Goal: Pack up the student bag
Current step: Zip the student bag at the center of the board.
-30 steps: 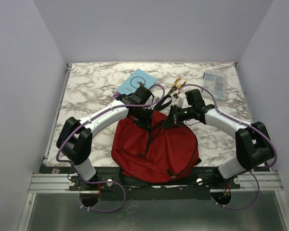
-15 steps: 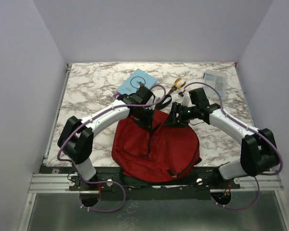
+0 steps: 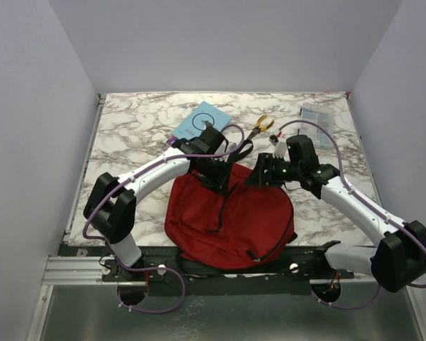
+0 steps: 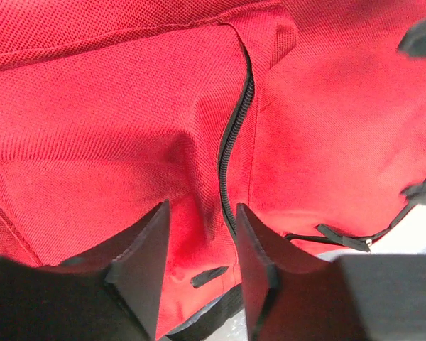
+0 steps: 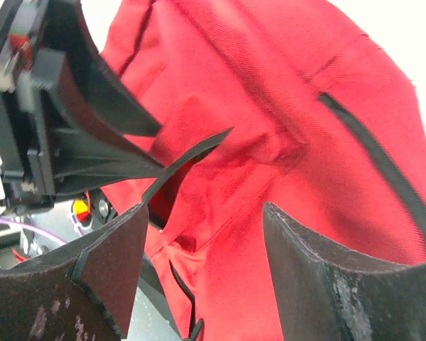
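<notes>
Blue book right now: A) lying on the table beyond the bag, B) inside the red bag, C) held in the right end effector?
A: the blue book lies flat on the table, past the far edge of the red bag.

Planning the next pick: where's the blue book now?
Top view: the blue book lies on the table's far side, left of centre, beyond the student bag and left of the yellow-handled tool.

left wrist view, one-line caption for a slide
Open left claw over the red student bag, black zipper just ahead
</notes>
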